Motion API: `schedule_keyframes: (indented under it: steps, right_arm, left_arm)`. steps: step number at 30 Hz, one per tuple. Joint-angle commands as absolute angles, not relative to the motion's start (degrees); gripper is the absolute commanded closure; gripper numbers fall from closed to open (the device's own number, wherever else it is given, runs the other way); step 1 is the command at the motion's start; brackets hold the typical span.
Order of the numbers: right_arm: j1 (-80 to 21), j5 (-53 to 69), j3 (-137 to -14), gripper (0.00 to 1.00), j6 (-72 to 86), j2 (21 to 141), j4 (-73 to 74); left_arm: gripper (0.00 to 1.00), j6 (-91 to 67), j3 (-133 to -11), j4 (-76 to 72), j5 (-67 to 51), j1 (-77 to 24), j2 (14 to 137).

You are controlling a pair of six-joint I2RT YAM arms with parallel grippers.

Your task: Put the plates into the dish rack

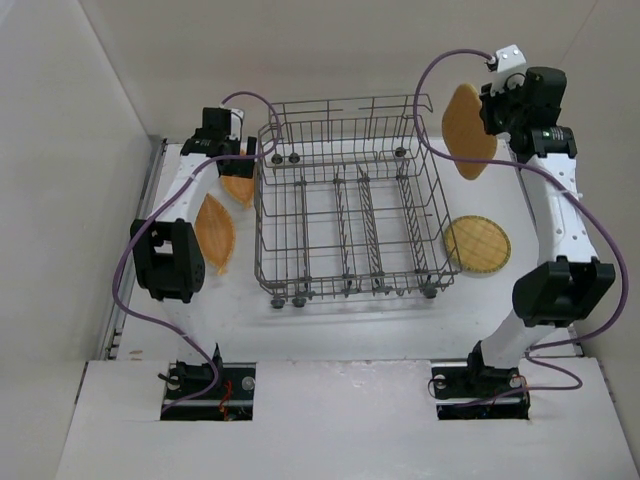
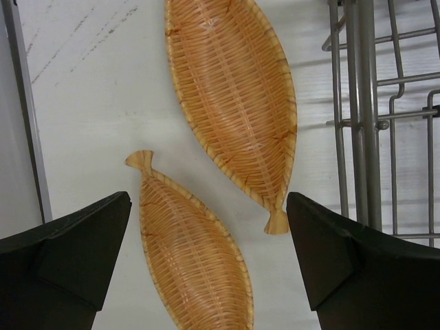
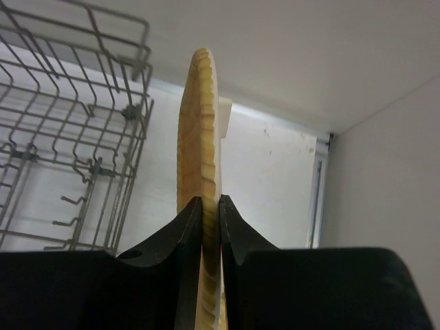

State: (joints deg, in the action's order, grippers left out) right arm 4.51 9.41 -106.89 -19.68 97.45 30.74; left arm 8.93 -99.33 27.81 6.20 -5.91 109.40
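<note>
The grey wire dish rack (image 1: pixel 437 215) stands mid-table with nothing in it; it also shows in the left wrist view (image 2: pixel 360 117) and the right wrist view (image 3: pixel 75 124). My right gripper (image 1: pixel 487 118) (image 3: pixel 210 203) is shut on the edge of a round orange-tan plate (image 1: pixel 468 130) (image 3: pixel 198 130), held upright in the air beyond the rack's right back corner. A second round plate (image 1: pixel 477 244) with a grid pattern lies flat right of the rack. Two woven, fish-shaped tan plates (image 1: pixel 217 232) (image 1: pixel 238 188) lie left of the rack. My left gripper (image 1: pixel 232 155) (image 2: pixel 208 206) hangs open above them (image 2: pixel 196 254) (image 2: pixel 230 96).
White walls close in at the back and both sides. A metal rail (image 2: pixel 24 103) runs along the table's left edge. Purple cables (image 1: pixel 130 270) loop beside both arms. The rack's small wheels (image 1: pixel 290 300) are at its near and far sides.
</note>
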Motion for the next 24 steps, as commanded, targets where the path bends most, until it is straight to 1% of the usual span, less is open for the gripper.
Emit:
schedule_keyframes:
  steps: [1, 5, 8, 16, 24]
  right_arm:
    - [3.13, 7.47, -107.58, 1.00, -24.51, 90.71, 18.21]
    - [1.19, 7.64, -103.81, 1.00, -29.69, 85.88, 11.19]
    - [-0.48, 12.20, -100.29, 1.00, -34.79, 82.36, 6.51]
    - [-1.36, 24.95, -99.67, 1.00, -39.63, 81.65, 5.71]
    - [-3.99, 34.71, -100.46, 1.00, -43.77, 83.58, 5.89]
  left_arm:
    - [0.00, 7.30, -97.74, 25.75, 5.80, -5.93, 104.68]
    - [0.00, 6.86, -96.51, 25.40, 5.36, -5.93, 103.98]
    - [0.00, 6.59, -96.24, 25.40, 5.36, -5.93, 103.89]
    - [0.00, 5.71, -95.80, 25.40, 5.54, -5.93, 103.19]
    - [0.00, 4.57, -94.04, 25.84, 6.42, -6.02, 101.25]
